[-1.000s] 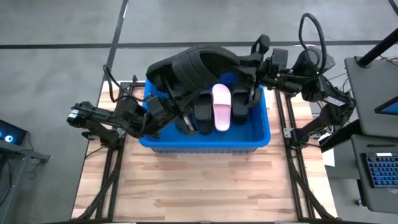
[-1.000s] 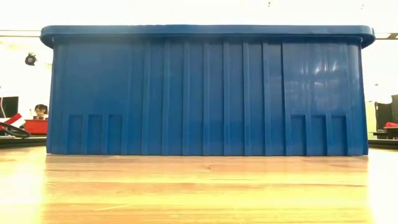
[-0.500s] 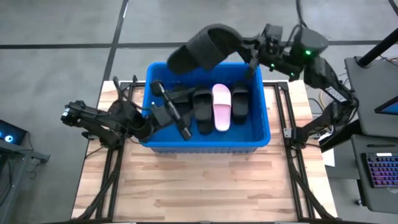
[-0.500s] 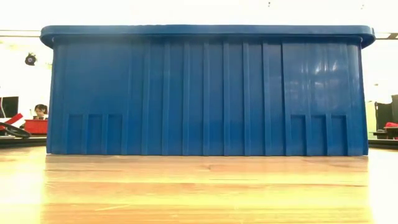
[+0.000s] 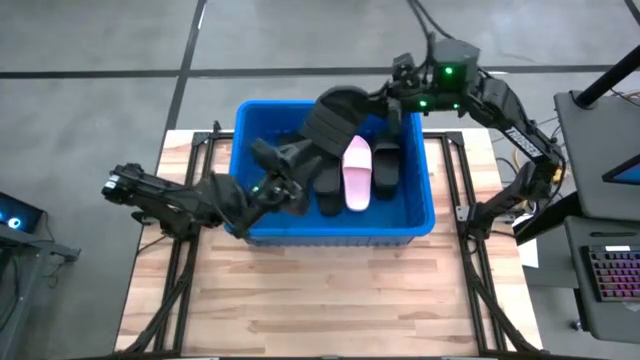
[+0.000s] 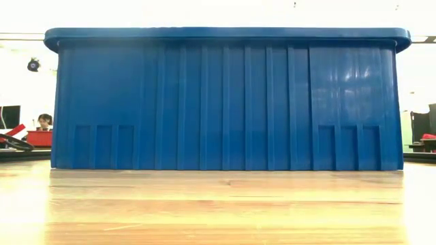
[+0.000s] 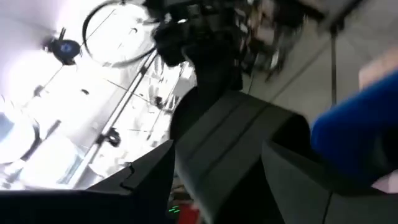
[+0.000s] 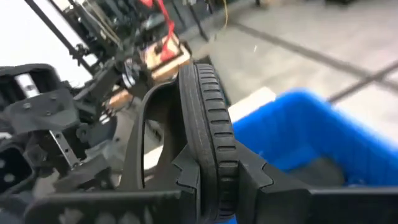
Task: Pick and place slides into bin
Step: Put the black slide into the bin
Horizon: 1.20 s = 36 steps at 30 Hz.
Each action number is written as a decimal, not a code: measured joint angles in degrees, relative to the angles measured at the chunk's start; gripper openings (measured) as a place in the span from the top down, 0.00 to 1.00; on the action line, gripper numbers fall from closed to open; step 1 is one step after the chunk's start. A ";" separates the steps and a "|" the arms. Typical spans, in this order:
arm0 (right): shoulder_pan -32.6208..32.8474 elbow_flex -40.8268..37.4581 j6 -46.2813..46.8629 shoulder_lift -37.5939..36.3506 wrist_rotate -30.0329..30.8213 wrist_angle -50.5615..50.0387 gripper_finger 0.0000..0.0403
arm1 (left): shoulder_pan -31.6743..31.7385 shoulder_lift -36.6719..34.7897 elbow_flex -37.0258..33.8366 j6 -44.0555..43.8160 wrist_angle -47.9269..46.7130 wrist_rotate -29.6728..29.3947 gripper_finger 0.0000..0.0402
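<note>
The blue bin [image 5: 330,238] stands mid-table and fills the low view [image 6: 225,102]. In it lie a pale pink slide [image 5: 357,172] and black slides [image 5: 328,182], soles down on the bin's floor. My right gripper [image 5: 395,100], over the bin's far side, is shut on another black slide [image 5: 335,118] held above the bin. My left gripper [image 5: 275,165] hangs open over the bin's left part. Its fingers [image 7: 149,180] stand on either side of that slide's lower end [image 7: 217,149]. I cannot tell whether they touch it. My right gripper pinches the black slide's ribbed sole [image 8: 214,168] between its two fingers [image 8: 273,190], at one end of the slide. It comes at it about level from the table's right. The slide stands on its edge, strap [image 8: 142,124] to one side, lifted clear above the bin.
Dark arm frames flank the bin on the wooden table [image 5: 330,300], whose near half lies bare. A desk with a keyboard [image 5: 612,275] stands off the table's right. In the low view a person [image 6: 44,121] sits far behind the table.
My left gripper has opened and let go of the black slide that both grippers held, and it has rolled. My right gripper first raised the slide over the bin's far rim. It then swung it toward the table's left and down over the bin, tipping it onto its edge.
</note>
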 joint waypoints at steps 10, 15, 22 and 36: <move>-2.61 -0.07 2.79 3.54 -7.99 -2.04 0.90 | -0.01 4.87 -0.07 12.82 0.03 -1.52 0.44; -3.61 -0.07 2.56 4.53 -12.01 -2.13 0.90 | 0.53 5.33 -0.28 12.74 -0.10 -3.96 0.44; -4.27 -0.07 2.67 4.36 -14.16 -2.08 0.90 | 3.23 5.14 -0.98 9.85 -7.38 -4.27 0.44; -4.32 -0.07 1.36 3.81 -15.65 -5.88 0.90 | 7.41 5.46 -0.92 10.19 -3.44 -1.70 0.44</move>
